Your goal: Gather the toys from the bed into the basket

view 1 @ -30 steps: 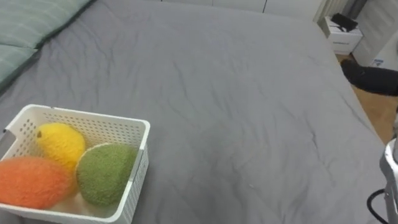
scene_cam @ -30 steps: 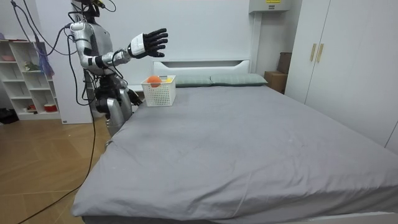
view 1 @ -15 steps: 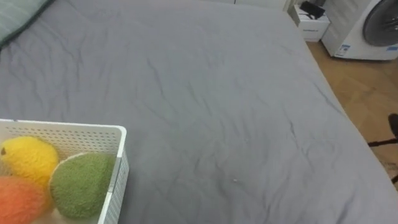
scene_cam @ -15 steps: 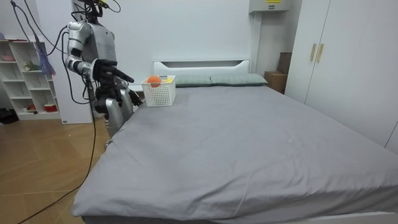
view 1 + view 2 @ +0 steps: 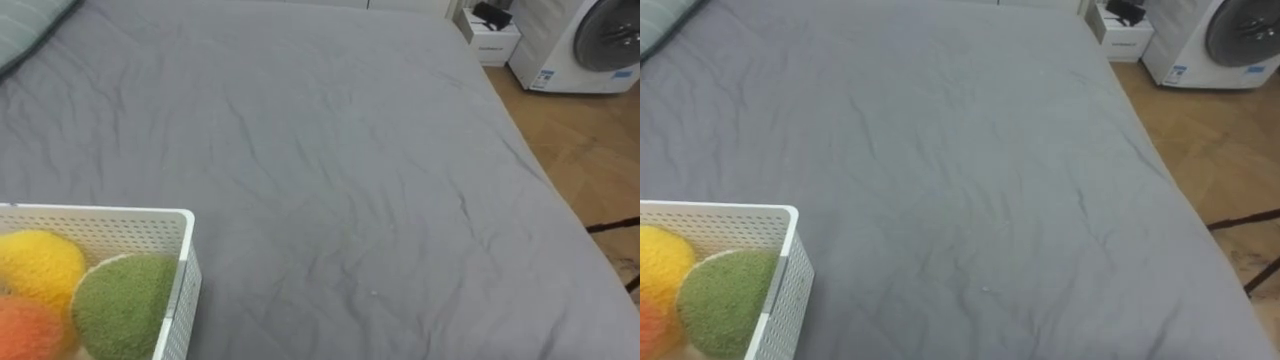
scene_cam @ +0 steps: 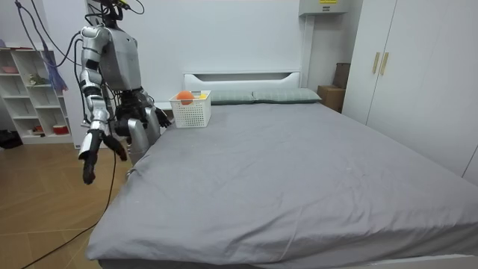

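Beside the bed (image 5: 380, 180), right robot hand (image 6: 90, 157) hanging low, fingers slack and straight, empty. Left robot hand (image 6: 158, 116) at the hip, fingers unreadable, probably nearer the basket (image 5: 183, 285). Near left, inside it: orange toy (image 5: 25, 330), green toy (image 5: 120, 305), yellow toy (image 5: 35, 268). Farther right, bare grey sheet.

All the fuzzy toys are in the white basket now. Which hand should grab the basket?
Left, probably. The white basket sits on the robot's left with the toys inside. The right hand hangs open, low beside the bed, away from the basket.
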Available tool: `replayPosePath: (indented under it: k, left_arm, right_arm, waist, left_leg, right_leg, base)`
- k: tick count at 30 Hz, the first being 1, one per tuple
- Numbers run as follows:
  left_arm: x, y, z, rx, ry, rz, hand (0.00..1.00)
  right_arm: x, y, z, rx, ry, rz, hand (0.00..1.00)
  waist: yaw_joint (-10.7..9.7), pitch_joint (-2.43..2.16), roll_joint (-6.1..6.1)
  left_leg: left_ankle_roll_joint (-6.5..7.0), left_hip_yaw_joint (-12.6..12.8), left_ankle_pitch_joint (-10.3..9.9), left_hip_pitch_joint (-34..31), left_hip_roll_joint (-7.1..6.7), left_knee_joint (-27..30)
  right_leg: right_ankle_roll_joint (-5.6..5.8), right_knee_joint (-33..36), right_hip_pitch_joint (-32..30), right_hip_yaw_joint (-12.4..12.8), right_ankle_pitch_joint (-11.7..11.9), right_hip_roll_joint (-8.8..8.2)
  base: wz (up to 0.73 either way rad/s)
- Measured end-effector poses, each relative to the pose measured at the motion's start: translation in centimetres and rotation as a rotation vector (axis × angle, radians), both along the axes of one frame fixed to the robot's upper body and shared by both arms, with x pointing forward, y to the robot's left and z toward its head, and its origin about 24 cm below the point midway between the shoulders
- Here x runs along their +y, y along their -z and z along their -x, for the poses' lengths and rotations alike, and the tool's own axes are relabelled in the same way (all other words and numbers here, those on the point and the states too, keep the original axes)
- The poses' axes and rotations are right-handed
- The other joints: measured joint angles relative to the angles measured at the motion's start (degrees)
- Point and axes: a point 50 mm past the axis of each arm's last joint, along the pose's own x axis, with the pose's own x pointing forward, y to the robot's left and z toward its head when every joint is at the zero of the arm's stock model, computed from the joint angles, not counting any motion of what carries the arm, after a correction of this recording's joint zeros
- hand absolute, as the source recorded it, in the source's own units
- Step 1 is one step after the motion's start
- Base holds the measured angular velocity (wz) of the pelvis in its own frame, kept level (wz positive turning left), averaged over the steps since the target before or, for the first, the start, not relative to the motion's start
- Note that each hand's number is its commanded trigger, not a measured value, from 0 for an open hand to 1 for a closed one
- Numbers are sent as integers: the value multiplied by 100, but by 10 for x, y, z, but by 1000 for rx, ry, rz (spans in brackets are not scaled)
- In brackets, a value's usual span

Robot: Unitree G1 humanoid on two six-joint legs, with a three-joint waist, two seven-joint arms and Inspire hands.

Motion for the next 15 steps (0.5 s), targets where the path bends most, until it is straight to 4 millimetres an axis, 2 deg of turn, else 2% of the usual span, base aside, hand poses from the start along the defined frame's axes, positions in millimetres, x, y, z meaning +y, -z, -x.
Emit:
replayPosePath:
  k: [4,5,7,12,15]
  left_arm:
    - [0,1,4,17,-9,5,0]
    - [0,1,5,24,-12,7,0]
    - [-1,2,6,28,-16,10,0]
    - [-4,5,8,62,-21,23,0]
    - [-9,8,-1,54,-28,39,0]
  right_arm:
    - [26,23,36,128,23,-168,0]
    - [33,28,45,163,25,-212,0]
    - [43,34,56,209,28,-274,0]
    - [66,43,64,272,-23,-392,0]
    - [78,48,57,282,-86,-448,0]
  waist:
    - [22,6,40]
    - [26,-12,47]
    - [41,-12,51]
    - [38,-10,116]
    - [100,-12,185]
  left_leg:
    - [-13,0,-14,86,-2,-1]
    - [-17,-1,-23,101,0,8]
    - [-17,-4,-24,114,0,11]
    - [-14,-24,-36,169,-5,12]
    - [-15,-13,-39,156,-8,16]
  right_leg:
    - [-44,11,78,-6,-58,-6]
    - [-51,11,97,-6,-62,-5]
    - [-53,14,107,-5,-62,0]
    - [-57,9,166,-24,-64,-5]
    - [-60,18,146,-20,-66,-8]
  base:
    - [0]
    - [0]
    - [0]
    - [0]
    - [0]
